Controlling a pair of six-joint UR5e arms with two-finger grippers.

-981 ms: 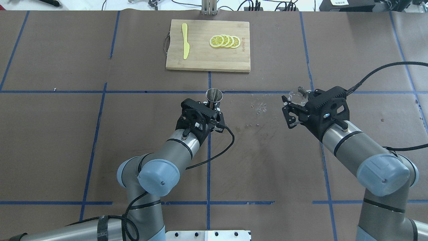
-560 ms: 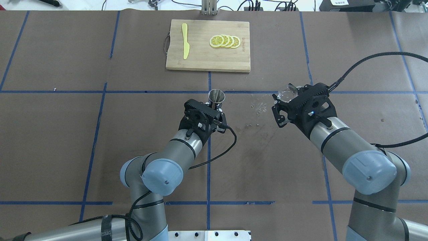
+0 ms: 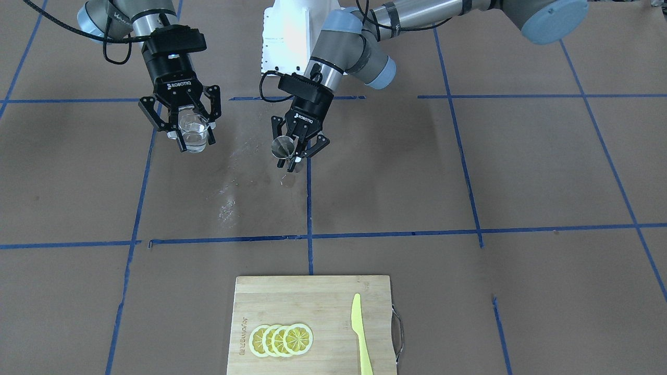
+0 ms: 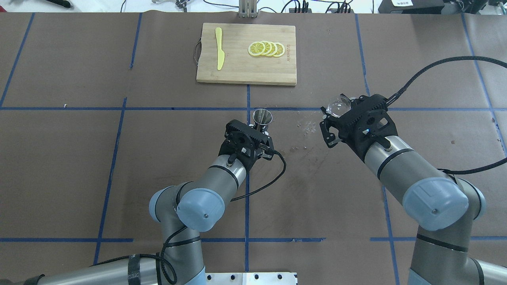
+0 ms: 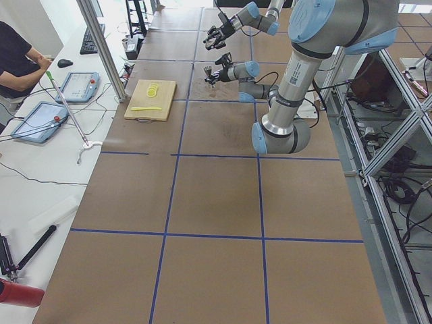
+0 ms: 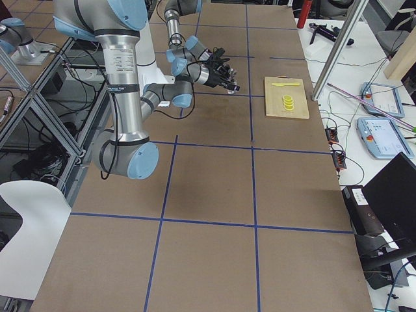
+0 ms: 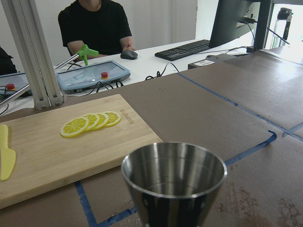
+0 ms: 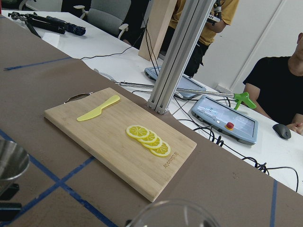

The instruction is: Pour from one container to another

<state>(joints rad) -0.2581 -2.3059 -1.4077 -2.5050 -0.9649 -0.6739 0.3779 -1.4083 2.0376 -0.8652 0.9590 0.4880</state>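
Overhead exterior and front-facing views: brown paper-covered tabletop (image 4: 59, 158), with a bamboo cutting board (image 4: 237, 67) at its far edge. Right gripper (image 3: 194, 141) has its jaws closed around a clear glass tumbler (image 3: 194, 134), mouth up, axis vertical. Left gripper (image 3: 295, 156) clamps a conical steel measuring cup (image 3: 283, 146), mouth up, axis near vertical. Both are over the tabletop's middle, well apart.

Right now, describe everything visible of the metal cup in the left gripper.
The metal cup is small, shiny steel, cone-shaped: wide round rim, narrowing downward. It stands about upright, mouth up, and I see no liquid inside. The left gripper is shut on its lower part, holding it well above the brown table, near a blue tape crossing. Nothing else touches it.
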